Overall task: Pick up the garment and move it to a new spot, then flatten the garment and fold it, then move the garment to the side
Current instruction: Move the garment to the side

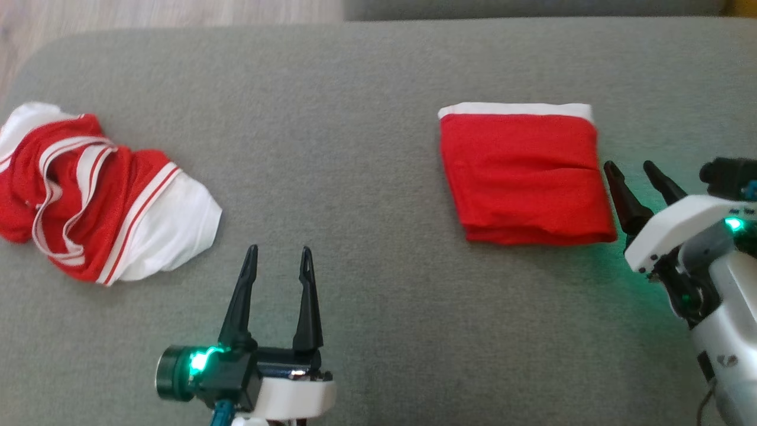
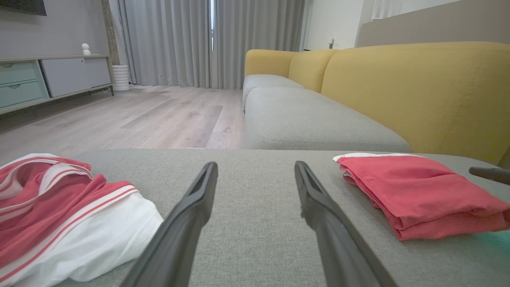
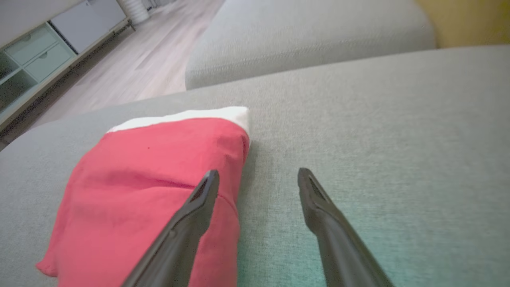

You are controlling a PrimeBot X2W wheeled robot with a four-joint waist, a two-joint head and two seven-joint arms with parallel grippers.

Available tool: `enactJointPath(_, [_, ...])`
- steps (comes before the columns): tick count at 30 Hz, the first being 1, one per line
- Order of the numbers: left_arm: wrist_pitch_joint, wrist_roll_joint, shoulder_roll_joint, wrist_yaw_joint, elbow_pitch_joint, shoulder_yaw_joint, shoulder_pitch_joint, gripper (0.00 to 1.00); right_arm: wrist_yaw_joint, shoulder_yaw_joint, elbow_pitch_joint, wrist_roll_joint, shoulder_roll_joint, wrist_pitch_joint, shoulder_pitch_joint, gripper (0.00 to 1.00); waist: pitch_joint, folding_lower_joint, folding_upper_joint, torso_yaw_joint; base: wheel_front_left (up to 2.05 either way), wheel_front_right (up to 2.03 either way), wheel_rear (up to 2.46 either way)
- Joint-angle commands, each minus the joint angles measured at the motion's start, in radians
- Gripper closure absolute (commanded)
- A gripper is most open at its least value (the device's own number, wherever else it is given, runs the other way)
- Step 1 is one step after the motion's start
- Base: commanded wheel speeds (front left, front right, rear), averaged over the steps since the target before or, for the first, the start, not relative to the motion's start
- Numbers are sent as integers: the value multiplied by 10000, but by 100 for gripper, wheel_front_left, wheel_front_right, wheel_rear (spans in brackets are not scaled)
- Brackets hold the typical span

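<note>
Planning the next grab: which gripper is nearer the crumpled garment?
Left. The left gripper is just beside the crumpled garment; the right gripper is far off, by the folded garment.

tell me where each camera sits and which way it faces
head: above, looking down at the grey cushion; left hand and right hand show
left wrist: low over the cushion, facing the yellow sofa; own fingers show
right wrist: angled down beside the folded red garment; own fingers show
shared: all three see that garment

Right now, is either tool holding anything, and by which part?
Nothing held. Left tool open over the grey cushion; right tool open beside the folded red garment, not gripping it.
</note>
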Motion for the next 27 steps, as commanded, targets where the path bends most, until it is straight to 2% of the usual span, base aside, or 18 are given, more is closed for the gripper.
enactJointPath(1, [-51,-80,-16,82,-237,196,-320,0,65,240,-182,164,-179,117,-194,0,200,-3,0,187,0,0,0])
enactJointPath(5, [-51,-179,-16,144,-202,17,-546,0,65,680,94,1150,-296,605,-532,2,438,-3,0,366,0,0,0])
enactJointPath(6, [-51,-206,-16,169,-193,-12,-575,0,65,807,114,1391,-302,695,-544,21,473,-3,0,382,0,0,0])
enactJointPath(7, [-51,-226,-16,193,-188,-36,-597,0,65,963,111,1593,-322,783,-542,52,509,-3,0,388,0,0,0])
enactJointPath(8, [-51,-256,-16,239,-185,-67,-635,0,65,1218,136,1872,-425,841,-528,100,568,-3,0,379,0,0,0])
enactJointPath(11, [-51,-267,-16,305,-206,-66,-686,0,65,1460,72,2151,-657,615,-565,100,667,-3,0,252,0,0,0])
enactJointPath(14, [-51,-211,-16,298,-223,-29,-756,0,65,1661,32,1975,-1149,226,-707,100,809,-3,0,-25,0,0,0])
enactJointPath(20, [-51,44,-16,147,-234,97,-1043,0,65,1862,-181,1575,-2665,-68,-1120,100,1429,-3,0,-844,0,0,0])
enactJointPath(27, [-51,426,-17,-134,-166,133,-1711,0,65,1580,42,1053,-4361,-303,-1618,100,2439,-3,0,-1598,0,0,0])
